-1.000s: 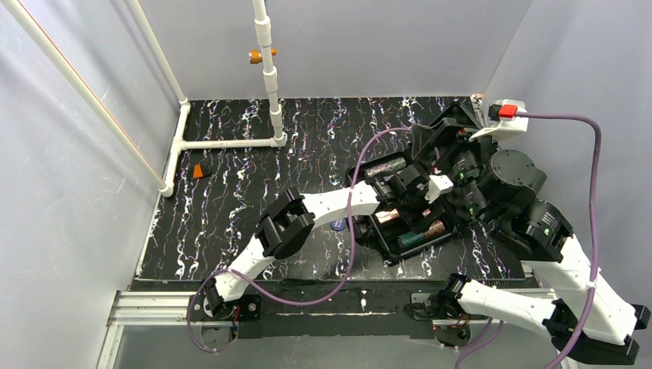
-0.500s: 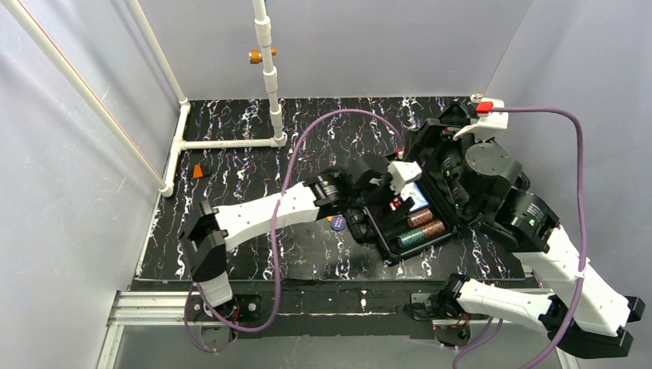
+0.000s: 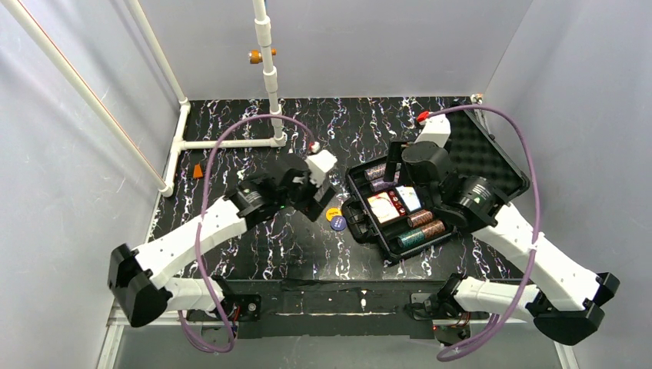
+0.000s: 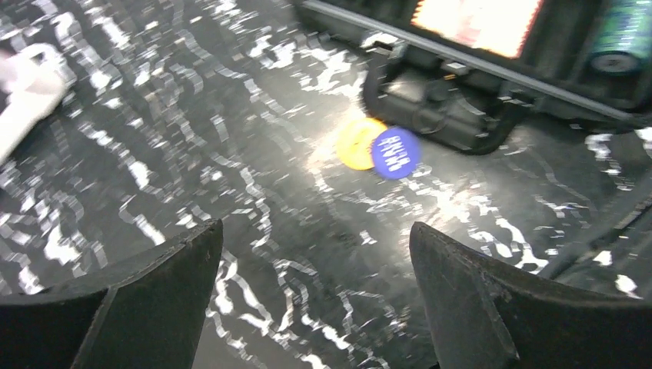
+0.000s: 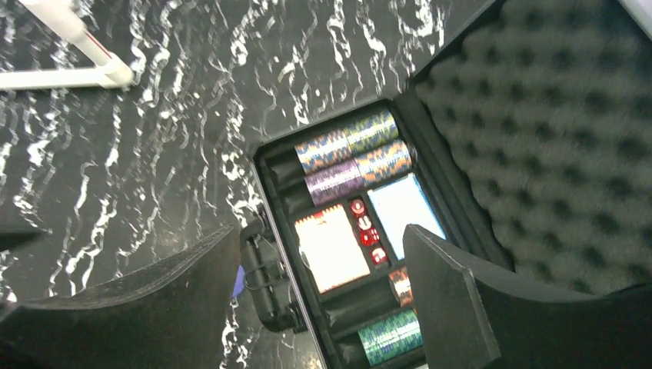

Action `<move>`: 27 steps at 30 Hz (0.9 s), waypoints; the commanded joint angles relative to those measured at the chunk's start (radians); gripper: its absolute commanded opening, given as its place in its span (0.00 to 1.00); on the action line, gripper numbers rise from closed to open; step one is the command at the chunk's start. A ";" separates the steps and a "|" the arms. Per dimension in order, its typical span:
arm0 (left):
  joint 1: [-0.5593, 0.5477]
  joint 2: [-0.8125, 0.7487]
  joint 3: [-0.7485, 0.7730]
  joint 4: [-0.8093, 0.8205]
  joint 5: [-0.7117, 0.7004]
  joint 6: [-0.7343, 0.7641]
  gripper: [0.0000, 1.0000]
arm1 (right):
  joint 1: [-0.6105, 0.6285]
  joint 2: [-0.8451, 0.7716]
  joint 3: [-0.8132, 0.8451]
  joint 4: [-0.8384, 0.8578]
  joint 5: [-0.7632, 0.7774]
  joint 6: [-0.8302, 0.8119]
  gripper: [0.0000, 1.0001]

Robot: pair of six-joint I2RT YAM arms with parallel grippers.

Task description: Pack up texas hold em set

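Both are open and empty: left end effector (image 4: 314, 231), and right end effector (image 5: 319, 231) above the case (image 5: 538, 115). Just ahead of the left, yellow button (image 4: 352, 143) and blue button (image 4: 397, 152) overlap flat on the worktop (image 4: 192, 115). A closing grasp could skid and shove them under the case.

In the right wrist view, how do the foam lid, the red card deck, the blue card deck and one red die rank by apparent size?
1. foam lid, clearly largest.
2. red card deck and blue card deck: they look alike, so I do not rank them.
3. red die, smallest.
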 commanded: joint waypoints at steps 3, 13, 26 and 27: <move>0.077 -0.140 -0.114 -0.046 -0.138 0.055 0.91 | -0.155 0.049 -0.081 -0.079 -0.270 0.061 0.77; 0.131 -0.190 -0.169 -0.009 -0.136 0.011 0.92 | -0.238 0.097 -0.309 -0.096 -0.408 0.115 0.47; 0.131 -0.223 -0.190 -0.007 -0.152 0.018 0.91 | -0.302 0.204 -0.489 0.076 -0.474 0.110 0.34; 0.131 -0.223 -0.191 -0.007 -0.153 0.018 0.91 | -0.309 0.211 -0.495 0.085 -0.474 0.106 0.33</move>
